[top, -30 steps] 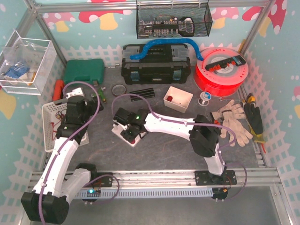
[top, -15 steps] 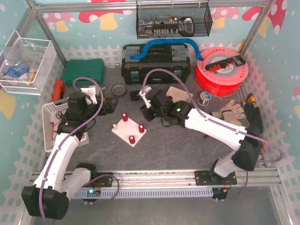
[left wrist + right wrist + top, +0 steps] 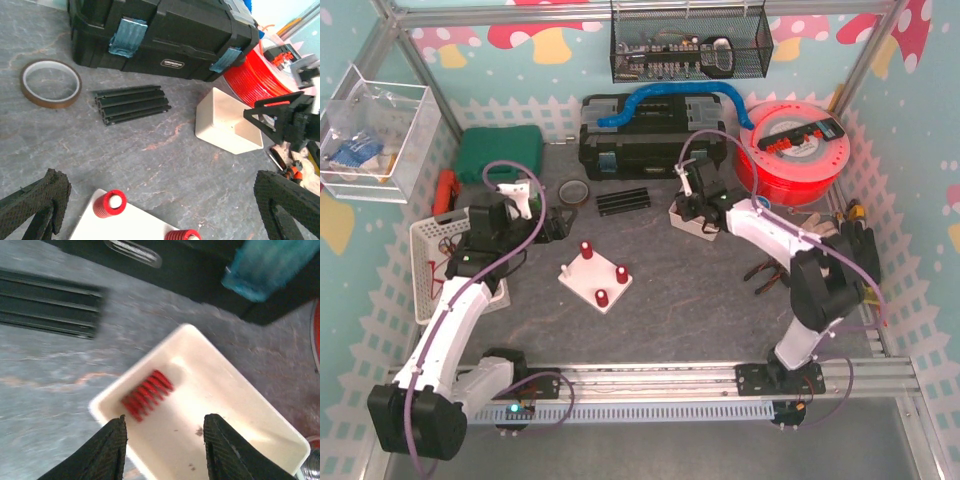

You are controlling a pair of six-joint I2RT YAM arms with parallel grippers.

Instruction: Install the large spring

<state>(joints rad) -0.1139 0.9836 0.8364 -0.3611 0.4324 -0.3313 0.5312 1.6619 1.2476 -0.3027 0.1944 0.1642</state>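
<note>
A white baseplate (image 3: pixel 582 277) lies mid-table with three red springs (image 3: pixel 586 249) standing on its pegs; two of them (image 3: pixel 109 203) show on the plate (image 3: pixel 125 227) in the left wrist view. A white tray (image 3: pixel 716 226) sits behind it to the right. One red spring (image 3: pixel 147 394) lies loose on its side in the tray (image 3: pixel 240 405). My right gripper (image 3: pixel 166 417) is open and empty, hovering just above the tray (image 3: pixel 698 203). My left gripper (image 3: pixel 160 175) is open and empty, left of the baseplate (image 3: pixel 550 226), pointing toward the tray (image 3: pixel 220 125).
A black toolbox (image 3: pixel 653 140) and a red filament spool (image 3: pixel 790 150) stand at the back. Black rails (image 3: pixel 622 201) and a tape ring (image 3: pixel 572 190) lie in front of the toolbox. Gloves (image 3: pixel 820 235) lie right, a white basket (image 3: pixel 425 270) and green case (image 3: pixel 500 152) left.
My right arm has left the baseplate and swung to the back right, over the white tray. My left gripper has shifted slightly to the right.
</note>
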